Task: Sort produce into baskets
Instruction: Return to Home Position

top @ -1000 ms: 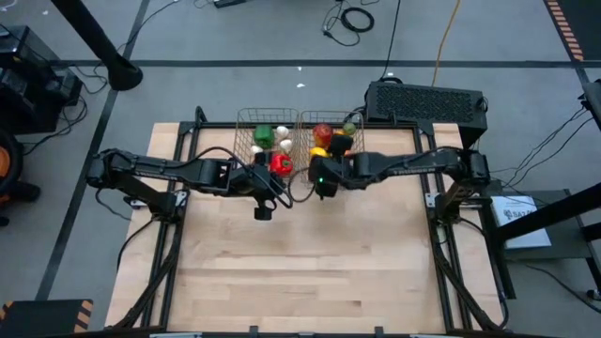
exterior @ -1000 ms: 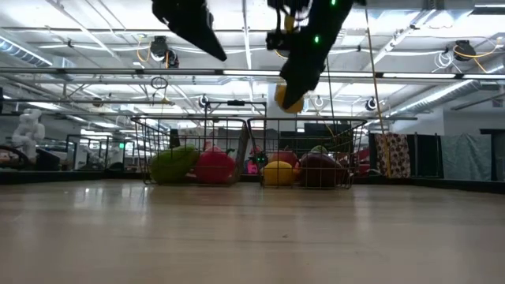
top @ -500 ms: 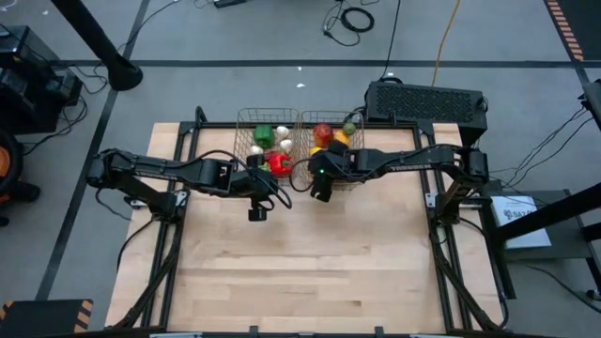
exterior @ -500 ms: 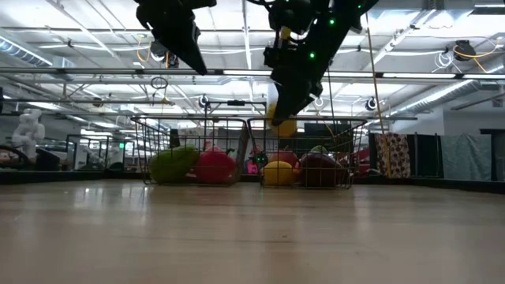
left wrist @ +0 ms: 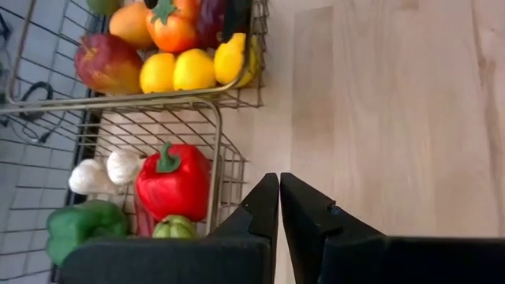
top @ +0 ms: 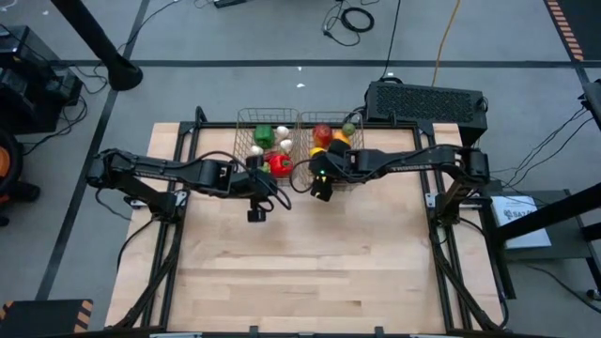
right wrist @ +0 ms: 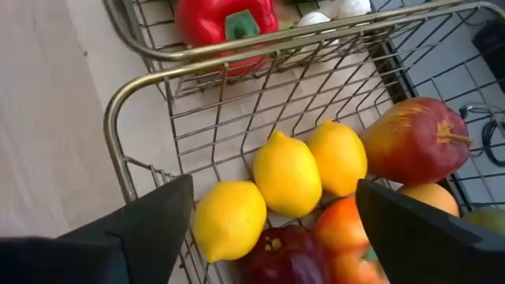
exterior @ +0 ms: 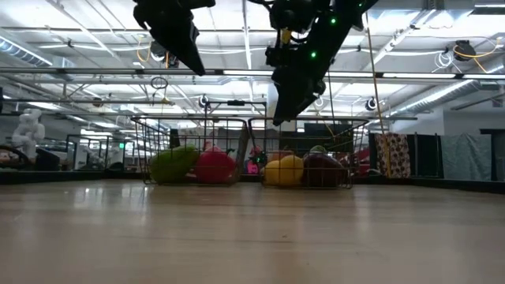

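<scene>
Two wire-mesh baskets stand side by side at the table's far edge. The left basket (top: 267,139) holds a red pepper (left wrist: 173,181), a green pepper (left wrist: 83,225) and white garlic (left wrist: 106,170). The right basket (top: 331,134) holds three yellow lemons (right wrist: 288,173), a red apple (right wrist: 414,142) and other red and orange produce. My right gripper (right wrist: 272,189) is open and empty, above the right basket's near left corner. My left gripper (left wrist: 279,185) is shut and empty, above bare table just nearer than the left basket.
A black box (top: 427,101) stands behind the table's far right corner. The wooden table top (top: 310,272) stretches from the baskets to the near edge. Both arms hang well above the table in the low view (exterior: 296,87).
My right gripper has let go of a yellow lemon, which has dropped into the right basket and now lies among the other lemons. My left gripper has shifted a little toward the table's left edge.
</scene>
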